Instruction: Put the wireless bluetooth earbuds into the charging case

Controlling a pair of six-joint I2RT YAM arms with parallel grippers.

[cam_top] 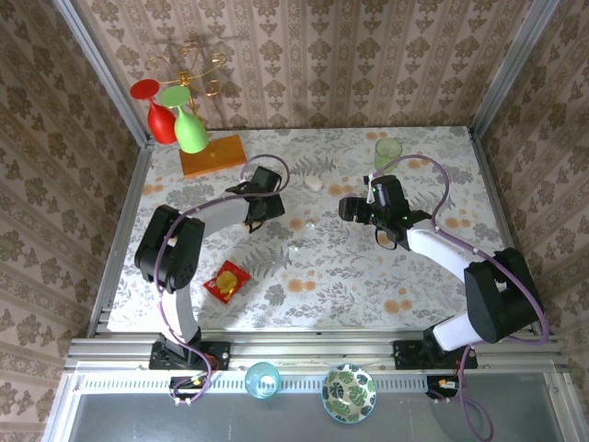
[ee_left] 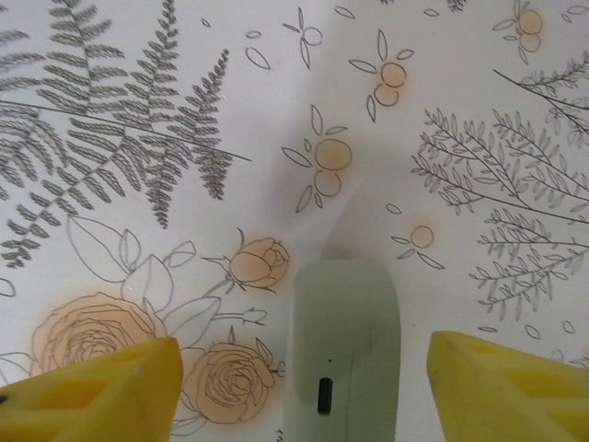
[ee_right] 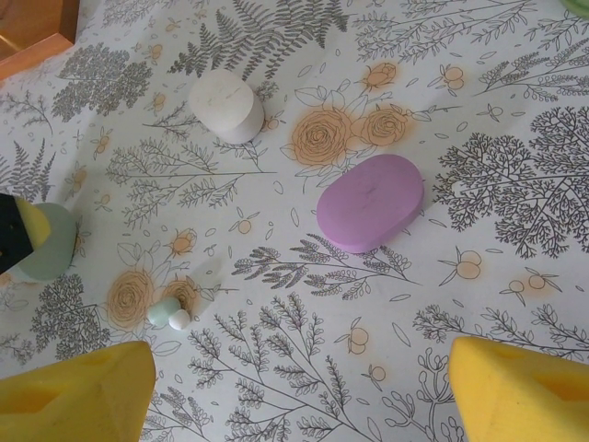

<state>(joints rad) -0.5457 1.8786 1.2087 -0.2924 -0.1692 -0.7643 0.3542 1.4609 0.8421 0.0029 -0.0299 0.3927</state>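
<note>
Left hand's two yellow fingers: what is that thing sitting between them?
In the left wrist view, a pale green case lies between the fingers of the left hand, on the flowered tablecloth, with a gap on either side.

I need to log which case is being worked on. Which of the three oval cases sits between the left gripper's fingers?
The pale green case, between the left gripper's open fingers; the white case and purple case lie off on their own.
</note>
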